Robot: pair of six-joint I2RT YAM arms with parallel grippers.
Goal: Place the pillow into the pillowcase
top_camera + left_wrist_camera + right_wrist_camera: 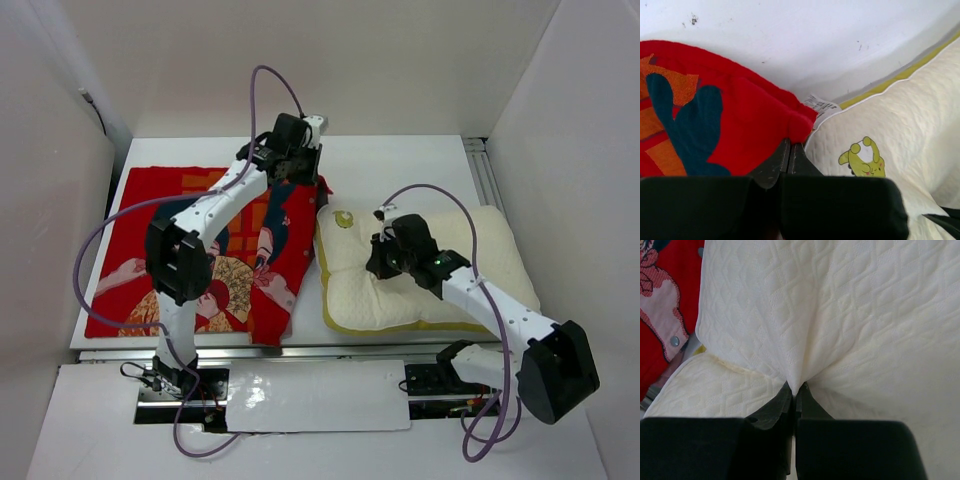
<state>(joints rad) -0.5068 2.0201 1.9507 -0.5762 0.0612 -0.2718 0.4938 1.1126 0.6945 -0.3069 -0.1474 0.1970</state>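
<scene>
I see my left end effector (791,153) clamped on the pillowcase (740,115) corner, centre frame. My right end effector (796,391) pinches a pillow (865,315) fold, lower centre.

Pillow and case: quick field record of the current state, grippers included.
pillow: on the table, right of the case, wholly outside it
case: spread over the table's left side
left gripper: shut, pinching the case's far right corner
right gripper: shut, pinching a gather of the pillow's top fabric
logo: on the pillow corner beside the pinched case corner
task: insertion not yet begun
</scene>
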